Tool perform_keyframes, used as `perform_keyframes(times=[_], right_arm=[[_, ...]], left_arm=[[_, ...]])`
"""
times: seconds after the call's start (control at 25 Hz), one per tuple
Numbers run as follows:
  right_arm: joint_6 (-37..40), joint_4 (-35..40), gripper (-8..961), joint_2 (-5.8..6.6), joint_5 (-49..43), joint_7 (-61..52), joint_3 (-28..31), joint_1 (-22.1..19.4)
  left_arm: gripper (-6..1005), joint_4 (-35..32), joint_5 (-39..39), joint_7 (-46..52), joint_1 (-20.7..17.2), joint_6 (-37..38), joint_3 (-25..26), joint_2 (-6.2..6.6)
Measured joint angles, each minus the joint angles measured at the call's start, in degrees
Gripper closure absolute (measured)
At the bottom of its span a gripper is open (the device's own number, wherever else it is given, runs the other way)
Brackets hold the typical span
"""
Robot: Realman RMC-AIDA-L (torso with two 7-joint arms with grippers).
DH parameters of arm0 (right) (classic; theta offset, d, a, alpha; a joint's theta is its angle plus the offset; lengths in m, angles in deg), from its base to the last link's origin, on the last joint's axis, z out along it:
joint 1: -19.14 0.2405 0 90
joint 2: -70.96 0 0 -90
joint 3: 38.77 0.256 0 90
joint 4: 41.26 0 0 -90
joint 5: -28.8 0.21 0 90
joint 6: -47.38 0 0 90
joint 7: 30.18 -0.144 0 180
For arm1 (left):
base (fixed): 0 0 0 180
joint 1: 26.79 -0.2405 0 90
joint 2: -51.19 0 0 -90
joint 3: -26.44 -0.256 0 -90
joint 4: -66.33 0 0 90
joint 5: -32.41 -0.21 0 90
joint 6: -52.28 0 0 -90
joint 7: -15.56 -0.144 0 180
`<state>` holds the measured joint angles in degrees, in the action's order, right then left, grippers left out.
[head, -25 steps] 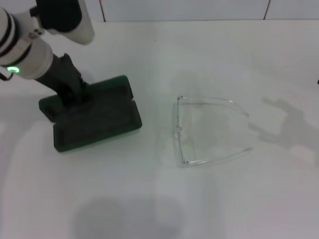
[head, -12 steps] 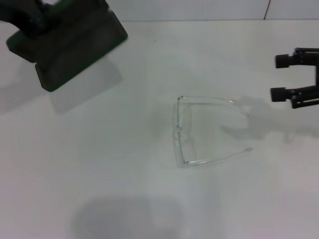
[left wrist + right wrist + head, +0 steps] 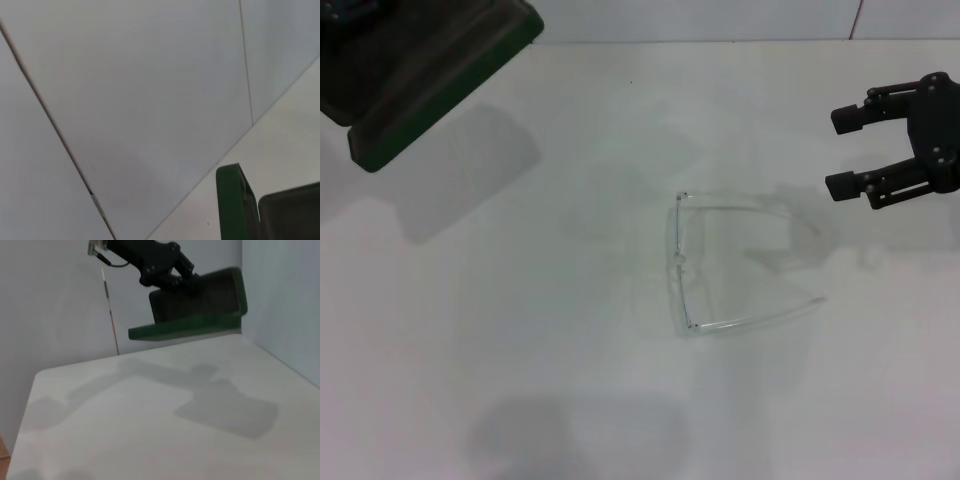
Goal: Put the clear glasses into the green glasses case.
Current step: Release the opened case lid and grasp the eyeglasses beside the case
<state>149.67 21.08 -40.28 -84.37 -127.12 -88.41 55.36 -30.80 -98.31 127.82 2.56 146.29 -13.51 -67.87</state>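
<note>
The left gripper (image 3: 172,277) grips the open case (image 3: 415,70) aloft at upper left, while the right gripper (image 3: 848,152), jaws open, must next reach the glasses (image 3: 735,265) at centre.

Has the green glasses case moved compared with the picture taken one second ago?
Yes. The green glasses case, open and held by the left gripper, has been lifted off the table and now sits farther from the clear glasses, which stayed in place.

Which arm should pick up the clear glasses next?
Right. The right gripper hovers open just beyond the clear glasses on the table, while the left gripper is busy holding the open green glasses case in the air.
</note>
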Motion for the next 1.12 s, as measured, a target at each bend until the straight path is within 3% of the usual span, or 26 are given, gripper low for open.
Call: perform_keyframes(times=[0.88,1.0,1.12], right_arm=[[-0.36,2.33,125,-0.45,-1.27,-0.34,-2.39,-0.53],[-0.33,2.34,125,-0.47,-1.27,-0.28,-2.39,-0.72],[-0.40,2.34,125,-0.47,-1.27,-0.19,-2.38,-0.87]], left_arm=[[832,-0.07,2.90,-2.07,-1.58,0.36,0.78,-0.21],[832,-0.22,1.70,-2.11,-1.59,0.60,-0.97,-0.07],[832,-1.41,-4.21,-1.88,-1.31,0.63,-5.67,0.20]])
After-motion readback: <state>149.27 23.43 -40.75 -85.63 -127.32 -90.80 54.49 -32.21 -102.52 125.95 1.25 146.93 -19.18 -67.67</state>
